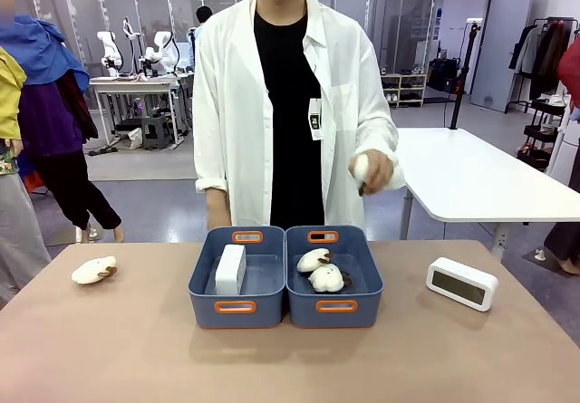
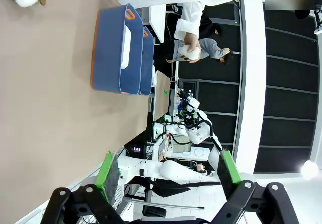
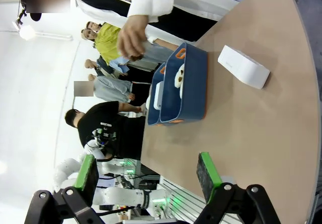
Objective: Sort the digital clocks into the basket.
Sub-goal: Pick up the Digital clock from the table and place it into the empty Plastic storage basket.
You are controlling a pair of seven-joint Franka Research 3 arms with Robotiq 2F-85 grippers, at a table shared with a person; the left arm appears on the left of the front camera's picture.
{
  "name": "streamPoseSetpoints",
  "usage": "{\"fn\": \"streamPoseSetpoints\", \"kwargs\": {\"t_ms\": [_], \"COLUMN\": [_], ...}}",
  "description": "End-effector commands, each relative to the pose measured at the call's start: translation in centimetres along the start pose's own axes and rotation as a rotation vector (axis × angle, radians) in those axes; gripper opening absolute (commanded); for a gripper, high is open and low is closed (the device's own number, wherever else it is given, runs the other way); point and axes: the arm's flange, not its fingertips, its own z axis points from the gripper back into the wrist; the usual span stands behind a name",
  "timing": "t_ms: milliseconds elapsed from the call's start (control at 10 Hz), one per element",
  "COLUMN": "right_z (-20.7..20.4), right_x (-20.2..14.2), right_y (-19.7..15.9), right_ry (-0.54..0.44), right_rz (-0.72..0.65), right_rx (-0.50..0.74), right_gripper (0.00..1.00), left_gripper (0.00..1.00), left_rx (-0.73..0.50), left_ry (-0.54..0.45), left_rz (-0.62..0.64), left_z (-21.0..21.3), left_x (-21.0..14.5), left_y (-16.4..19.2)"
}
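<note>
One digital clock (image 1: 230, 269) stands on edge inside the left basket (image 1: 237, 307). The other clock (image 1: 462, 283) lies on the desk (image 1: 109, 349), well apart from the right basket (image 1: 336, 307). Left jaws and right jaws both gape wide, holding nothing.

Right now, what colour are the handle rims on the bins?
Orange handle rims on both blue-grey bins; clearest in the front view.
</note>
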Motion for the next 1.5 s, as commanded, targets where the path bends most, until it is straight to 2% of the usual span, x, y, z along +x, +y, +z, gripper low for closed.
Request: {"fn": "streamPoseSetpoints", "kwargs": {"t_ms": [0,100,300,500,700,900,1000,1100,1200,1300,1400], "right_z": [-2.4,-6.4,-12.4,-15.3,-18.6,-21.8,-23.2,-23.8,-23.2,-24.0,-24.0], "right_x": [1.2,3.0,5.0,6.1,5.8,5.4,5.1,4.8,4.7,5.1,5.1], "right_y": [3.5,6.1,7.0,7.4,7.7,7.0,6.1,5.8,5.6,7.2,7.2], "right_ry": [0.132,0.230,0.398,0.496,0.610,0.698,0.785,0.789,0.769,0.795,0.795], "right_rz": [0.290,0.498,0.591,0.687,0.890,1.062,1.208,1.245,1.167,1.157,1.157], "right_rx": [-0.246,-0.463,-0.571,-0.620,-0.710,-0.721,-0.700,-0.658,-0.684,-0.699,-0.699], "right_gripper": [1.00,1.00,1.00,1.00,1.00,1.00,1.00,1.00,1.00,1.00,1.00], "left_gripper": [1.00,1.00,1.00,1.00,1.00,1.00,1.00,1.00,1.00,1.00,1.00], "left_rx": [0.001,0.001,0.001,0.001,0.001,0.001,0.001,0.001,0.001,0.001,0.001], "left_ry": [0.006,0.006,0.006,0.006,0.006,0.006,0.006,0.006,0.006,0.006,0.006], "left_rz": [-0.016,-0.016,-0.016,-0.016,-0.016,-0.016,-0.016,-0.016,-0.016,-0.016,-0.016], "left_z": [0.2,0.2,0.2,0.2,0.2,0.2,0.2,0.2,0.2,0.2,0.2], "left_x": [-0.8,-0.8,-0.8,-0.8,-0.8,-0.8,-0.8,-0.8,-0.8,-0.8,-0.8], "left_y": [0.0,0.0,0.0,0.0,0.0,0.0,0.0,0.0,0.0,0.0,0.0]}}
